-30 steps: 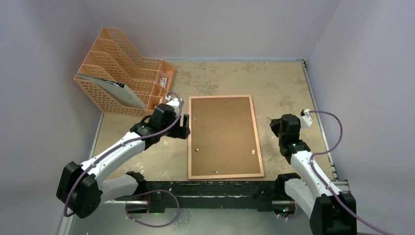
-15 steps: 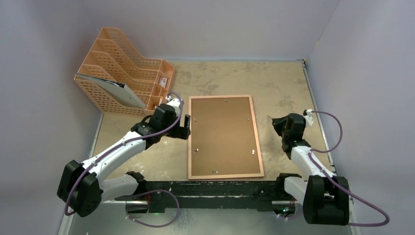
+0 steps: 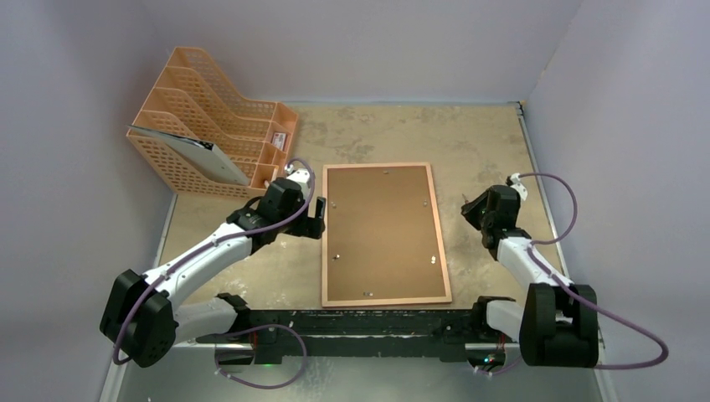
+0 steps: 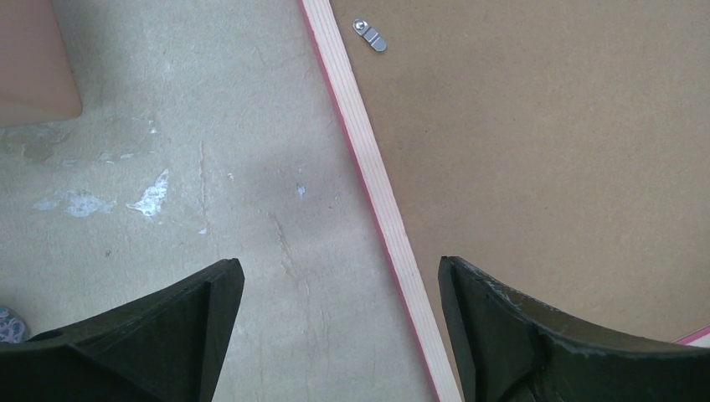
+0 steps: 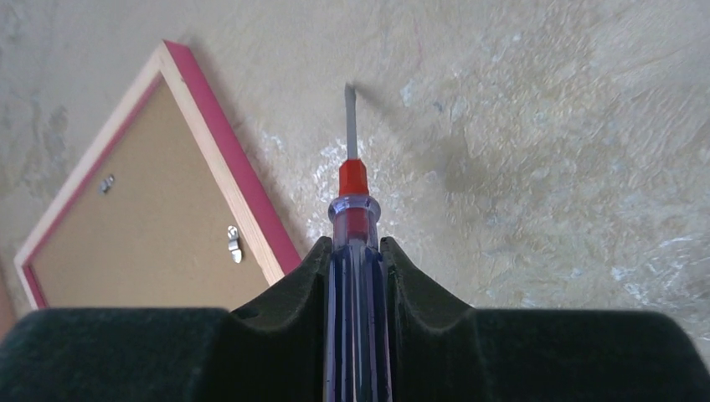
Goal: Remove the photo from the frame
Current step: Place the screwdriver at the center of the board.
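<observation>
- The frame (image 3: 439, 234) lies flat at the centre of the top view, face down on the table (image 3: 486, 142). Its brown board (image 3: 381, 239) and the clips (image 3: 333, 201) are therefore on top, where a tool can reach them
- The photo is not visible; I judge that it is under the board, inside the frame, because the board sits in its place
- The left gripper (image 4: 339, 268) hangs low over the left rim of the frame. Its fingers (image 4: 519, 343) are spread wide, one over the table and one over the board, and it holds nothing; probably it stands so to steady this rim
- The right gripper (image 5: 356, 247) is to the right of the frame, apart from it, and it is closed tight on the handle of a screwdriver (image 5: 352, 180). The blade points forward past the fingertips, I think so that it can push the clips aside
- An orange rack (image 3: 209, 117) stands at the upper left of the top view, away from the work, with one grey sheet (image 3: 201, 155) in it
- Count: one frame, one board, one screwdriver, one rack, two grippers, no photo in sight, and six clips seen from the top: one near the upper rim, two on each long side, one near the lower rim
</observation>
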`<state>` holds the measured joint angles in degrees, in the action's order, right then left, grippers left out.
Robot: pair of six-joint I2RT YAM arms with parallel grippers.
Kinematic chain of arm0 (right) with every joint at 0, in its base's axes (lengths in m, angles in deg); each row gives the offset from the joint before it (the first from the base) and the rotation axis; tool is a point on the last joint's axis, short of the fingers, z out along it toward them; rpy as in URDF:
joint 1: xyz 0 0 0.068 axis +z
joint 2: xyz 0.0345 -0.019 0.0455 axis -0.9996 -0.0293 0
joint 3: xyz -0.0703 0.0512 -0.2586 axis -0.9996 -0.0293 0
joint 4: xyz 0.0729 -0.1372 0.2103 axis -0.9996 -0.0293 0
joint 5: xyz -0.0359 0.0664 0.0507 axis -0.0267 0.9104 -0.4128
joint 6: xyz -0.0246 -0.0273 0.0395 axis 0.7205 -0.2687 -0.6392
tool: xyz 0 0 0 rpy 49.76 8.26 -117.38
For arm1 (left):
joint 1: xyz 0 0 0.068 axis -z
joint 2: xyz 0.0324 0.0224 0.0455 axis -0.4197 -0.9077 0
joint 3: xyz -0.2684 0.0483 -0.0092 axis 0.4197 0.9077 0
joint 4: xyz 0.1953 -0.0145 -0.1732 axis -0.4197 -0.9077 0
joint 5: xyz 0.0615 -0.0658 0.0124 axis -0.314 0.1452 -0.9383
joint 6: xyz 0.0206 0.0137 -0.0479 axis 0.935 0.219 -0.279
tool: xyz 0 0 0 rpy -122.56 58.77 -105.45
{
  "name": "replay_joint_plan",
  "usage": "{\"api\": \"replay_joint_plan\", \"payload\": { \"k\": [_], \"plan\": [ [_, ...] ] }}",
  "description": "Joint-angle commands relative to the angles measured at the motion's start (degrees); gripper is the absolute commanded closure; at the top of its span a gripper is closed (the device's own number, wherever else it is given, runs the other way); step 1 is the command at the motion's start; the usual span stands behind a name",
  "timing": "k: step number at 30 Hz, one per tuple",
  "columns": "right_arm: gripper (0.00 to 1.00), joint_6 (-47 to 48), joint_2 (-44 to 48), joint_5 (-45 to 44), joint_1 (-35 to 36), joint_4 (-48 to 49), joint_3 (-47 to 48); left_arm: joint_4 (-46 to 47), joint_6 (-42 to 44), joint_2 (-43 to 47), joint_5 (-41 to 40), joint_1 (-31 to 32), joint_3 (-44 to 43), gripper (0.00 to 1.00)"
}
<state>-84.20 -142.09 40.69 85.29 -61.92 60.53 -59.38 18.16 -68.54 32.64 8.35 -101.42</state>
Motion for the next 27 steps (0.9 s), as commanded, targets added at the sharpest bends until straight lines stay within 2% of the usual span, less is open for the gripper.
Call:
{"api": "replay_joint_plan", "payload": {
  "k": [1,7,12,20,22,24,26,27],
  "plan": [
    [0.93,3.3,-2.8,1.3,0.3,-5.3,2.3,-0.6,1.2,-0.1,-1.4,0.0,-1.4,0.10],
    [0.91,4.7,-3.8,0.5,0.6,-4.8,3.3,-1.1,1.1,-0.8,-2.4,0.0,-1.7,0.10],
    [0.90,8.2,-11.3,3.2,0.7,-4.8,6.3,-1.5,1.0,-1.0,-2.7,0.0,-1.7,0.10],
    [0.88,9.8,-20.6,-2.6,2.6,-6.0,10.8,-1.8,0.9,-1.4,-3.1,0.1,-1.9,0.11],
    [0.85,9.5,-21.1,-3.7,3.3,-6.7,11.5,-2.0,0.8,-1.4,-3.2,0.0,-1.9,0.11],
    [0.76,8.5,-21.0,-6.3,4.9,-8.3,12.3,-2.0,0.8,-1.4,-3.3,0.1,-1.9,0.11],
    [0.62,7.9,-19.8,-7.7,5.5,-8.7,12.2,-2.1,0.8,-1.5,-3.5,0.0,-1.9,0.11],
    [0.59,7.7,-19.4,-8.2,5.6,-9.0,12.2,-2.1,0.7,-1.5,-3.4,0.0,-1.9,0.11]
  ]
}}
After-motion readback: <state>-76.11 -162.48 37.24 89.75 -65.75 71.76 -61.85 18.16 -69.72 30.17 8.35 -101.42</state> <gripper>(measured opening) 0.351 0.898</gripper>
